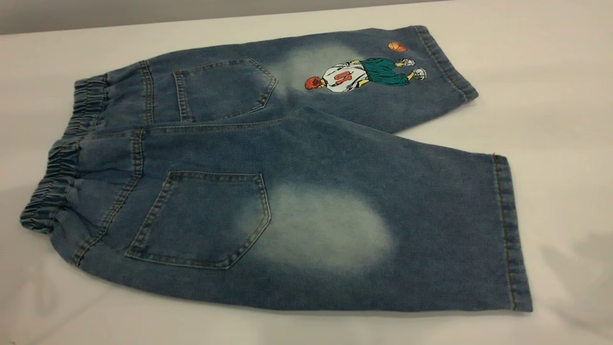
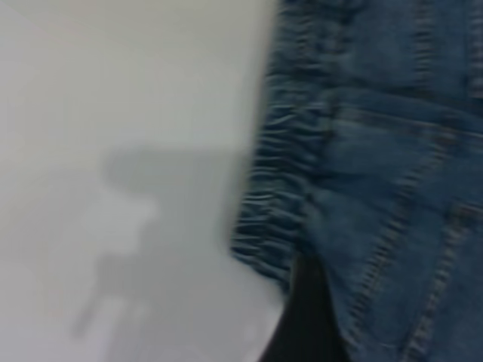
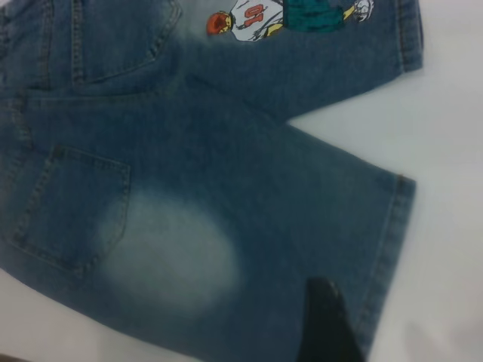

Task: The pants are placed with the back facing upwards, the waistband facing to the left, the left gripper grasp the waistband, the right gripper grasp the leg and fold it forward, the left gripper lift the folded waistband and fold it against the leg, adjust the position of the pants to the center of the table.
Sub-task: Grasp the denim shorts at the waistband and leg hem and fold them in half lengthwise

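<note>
Table: the large, smooth, pale grey-white tabletop [image 1: 550, 86] carries the whole garment; no arm shows in the exterior view.
Pants: the knee-length blue denim shorts [image 1: 306, 158] lie flat, back side up, both patch pockets showing, waist toward the left arm's side and hems toward the right arm's side.
Handling: judged soft, limp and fairly heavy for cloth; denim should drape and drag rather than slide, and thick seams will resist a sharp crease.
Leg: the wide denim leg with the pale faded oval and no print [image 1: 383, 225] lies nearest the camera, overlapping the printed leg at the crotch.
Leg grip point: the stitched hem's near corner offers a firm doubled edge.
Waistband: the ruched elastic denim band [image 1: 57, 177] is bunched and slightly raised off the table, so a finger could slip under it.
Waistband grip point: the near end of the band.
Left gripper: a dark angular sliver [image 2: 306, 324] sits just beside the near end of the waistband; opening cannot be judged, and nothing is visibly held.
Right gripper: one dark finger tip [image 3: 326, 324] hangs over the leg near its hem; opening cannot be judged.
</note>
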